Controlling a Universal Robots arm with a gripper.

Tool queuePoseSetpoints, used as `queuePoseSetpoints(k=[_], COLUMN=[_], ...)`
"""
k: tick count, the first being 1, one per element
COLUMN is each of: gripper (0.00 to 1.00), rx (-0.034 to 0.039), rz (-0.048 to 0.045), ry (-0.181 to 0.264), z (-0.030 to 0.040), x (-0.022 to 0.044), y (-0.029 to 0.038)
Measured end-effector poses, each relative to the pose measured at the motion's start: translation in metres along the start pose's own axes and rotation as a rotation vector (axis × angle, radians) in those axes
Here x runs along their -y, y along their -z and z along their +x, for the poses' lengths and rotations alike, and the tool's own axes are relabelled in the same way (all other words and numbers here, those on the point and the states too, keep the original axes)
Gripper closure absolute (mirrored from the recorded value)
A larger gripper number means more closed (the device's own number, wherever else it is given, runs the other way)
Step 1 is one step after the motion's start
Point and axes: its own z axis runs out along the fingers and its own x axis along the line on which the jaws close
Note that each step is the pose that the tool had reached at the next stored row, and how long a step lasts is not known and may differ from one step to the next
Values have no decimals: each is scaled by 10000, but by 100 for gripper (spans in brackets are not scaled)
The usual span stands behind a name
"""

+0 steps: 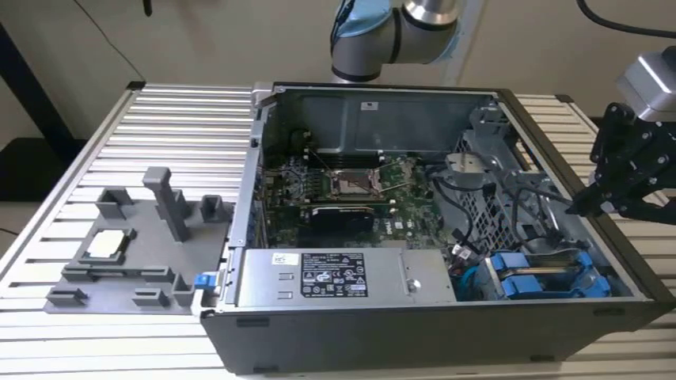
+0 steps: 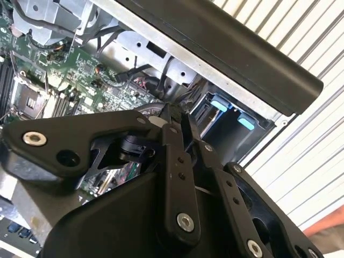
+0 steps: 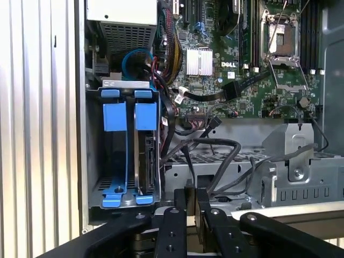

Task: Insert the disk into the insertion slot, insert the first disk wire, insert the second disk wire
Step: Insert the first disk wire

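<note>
Fingers (image 3: 188,196) closed on what seems a black cable, the gripper (image 3: 195,191) hangs over the wall of the computer case (image 1: 423,340) at the exterior view's right. Nearby, in the case's near corner, the disk (image 3: 149,161) stands on edge inside the insertion slot (image 3: 124,84), black cables (image 3: 215,145) running just beside it.

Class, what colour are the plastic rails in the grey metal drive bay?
Bright blue rails, clearest in the first wrist view.

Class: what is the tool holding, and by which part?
A black cable, it seems, by its end: the tool hangs over the case, its fingers closed on the cable.
</note>
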Motion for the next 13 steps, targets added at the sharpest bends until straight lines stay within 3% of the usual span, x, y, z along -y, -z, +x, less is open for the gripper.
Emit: queuePoseSetpoints(k=[4,5,8,9,11,13], gripper=[81,81,81,81,81,81], rx=[-4,-73,-545,-666,-774,-807], rz=[0,1,7,12,26,51], ry=[0,-2,-15,-17,-18,-15], z=[1,1,-1,-3,-3,2], x=[0,0,0,0,-8,-36], y=[0,0,-7,-12,-35,-66])
